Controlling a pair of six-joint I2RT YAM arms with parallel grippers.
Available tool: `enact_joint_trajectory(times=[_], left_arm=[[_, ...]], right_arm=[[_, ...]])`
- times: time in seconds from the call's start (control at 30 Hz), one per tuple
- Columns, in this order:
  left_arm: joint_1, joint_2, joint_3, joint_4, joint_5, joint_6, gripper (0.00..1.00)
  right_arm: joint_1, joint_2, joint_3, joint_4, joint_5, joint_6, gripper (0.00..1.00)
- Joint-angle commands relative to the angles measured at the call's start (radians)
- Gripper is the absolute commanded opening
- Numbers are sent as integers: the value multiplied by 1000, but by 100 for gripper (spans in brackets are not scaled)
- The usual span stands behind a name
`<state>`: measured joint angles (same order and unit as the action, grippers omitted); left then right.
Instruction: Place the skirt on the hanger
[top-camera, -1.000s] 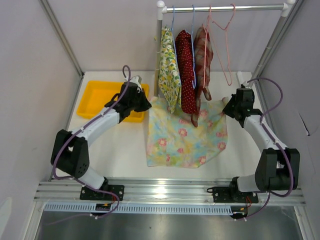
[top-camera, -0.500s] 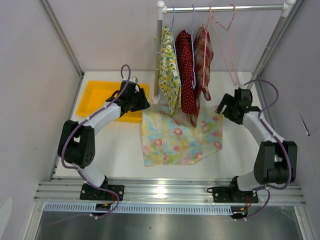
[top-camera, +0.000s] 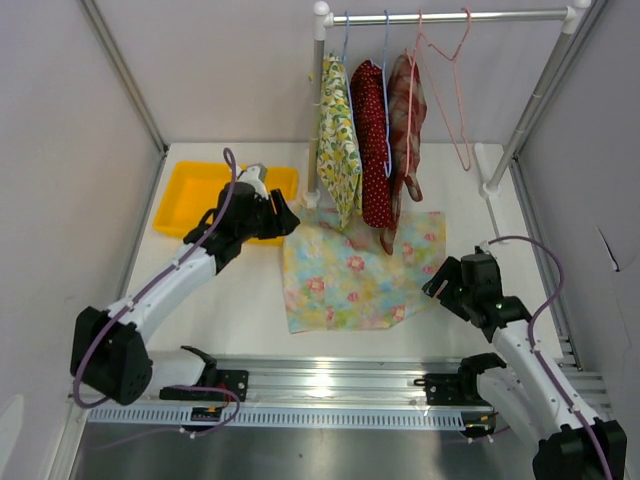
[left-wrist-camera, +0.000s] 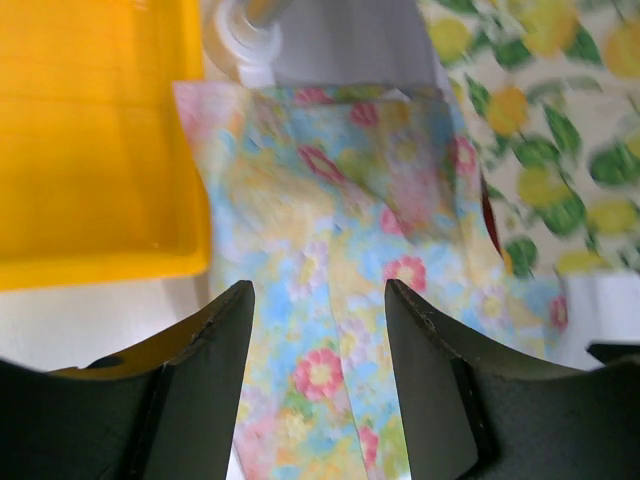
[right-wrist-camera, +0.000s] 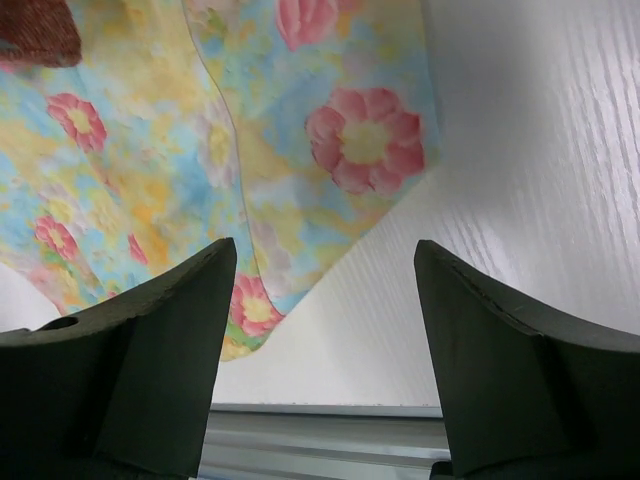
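Note:
The skirt (top-camera: 360, 272), pastel with pink flowers, lies flat on the white table below the rack. An empty pink wire hanger (top-camera: 456, 92) hangs at the right end of the rail. My left gripper (top-camera: 283, 213) hovers open over the skirt's far left corner. In the left wrist view the skirt (left-wrist-camera: 350, 240) fills the gap between the open fingers of my left gripper (left-wrist-camera: 318, 295), which hold nothing. My right gripper (top-camera: 437, 287) is open just off the skirt's near right edge. The right wrist view shows that gripper (right-wrist-camera: 325, 250) over bare table, the skirt (right-wrist-camera: 250, 150) beyond it.
A yellow tray (top-camera: 200, 195) sits at the back left, beside the rack's left post (top-camera: 318, 110). Three garments hang on the rail: lemon print (top-camera: 338, 140), red (top-camera: 372, 140) and dark plaid (top-camera: 405, 130). The right post (top-camera: 530, 110) stands at the back right. An aluminium rail (top-camera: 330, 378) borders the near edge.
Both grippers opened and let go of the skirt's far corners; it now lies flat. The right arm drew back toward the near edge, and the left arm eased back slightly.

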<state>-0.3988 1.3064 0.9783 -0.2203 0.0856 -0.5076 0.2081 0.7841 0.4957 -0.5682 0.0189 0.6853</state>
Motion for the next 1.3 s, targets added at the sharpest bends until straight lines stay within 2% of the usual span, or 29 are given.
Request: enact_joint_trajectory(times=[0.0, 0.2, 0.27, 0.33, 0.37, 0.43, 0.5, 0.67, 0.83, 0.93, 1.03, 1.07, 1.17, 1.27], left_arm=[[-93, -100, -75, 44, 2, -49, 60], [-259, -160, -168, 64, -10, -94, 60], [-294, -164, -181, 75, -17, -104, 60], [-331, -153, -190, 81, -15, -106, 60], [-350, -148, -193, 81, -17, -106, 60], [-362, -134, -196, 87, -17, -100, 59], [-376, -125, -199, 87, -12, -97, 59], [-417, -76, -196, 105, 48, -62, 59], [-523, -6, -170, 147, 83, 36, 63], [-623, 59, -133, 185, 28, 95, 66], [-715, 167, -70, 182, -96, 145, 67], [-759, 197, -12, 179, -178, 158, 67], [-837, 316, 84, 188, -283, 219, 69], [-890, 421, 175, 211, -395, 302, 69]], right_arm=[[11, -28, -34, -16, 85, 88, 77], [19, 75, -130, 147, 47, 109, 76], [22, 92, -140, 182, 62, 106, 72], [25, 113, -129, 195, 81, 97, 58], [27, 118, -118, 180, 107, 82, 42], [33, 122, -60, 151, 142, 60, 28], [37, 133, -11, 100, 193, 19, 19], [48, 211, 180, -19, 242, -67, 9], [91, 262, 305, -87, 262, -93, 11], [111, 268, 328, -116, 285, -95, 24], [102, 259, 314, -119, 283, -95, 37], [93, 248, 316, -121, 280, -95, 41], [64, 231, 323, -127, 263, -108, 50], [-15, 219, 334, -136, 207, -136, 53]])
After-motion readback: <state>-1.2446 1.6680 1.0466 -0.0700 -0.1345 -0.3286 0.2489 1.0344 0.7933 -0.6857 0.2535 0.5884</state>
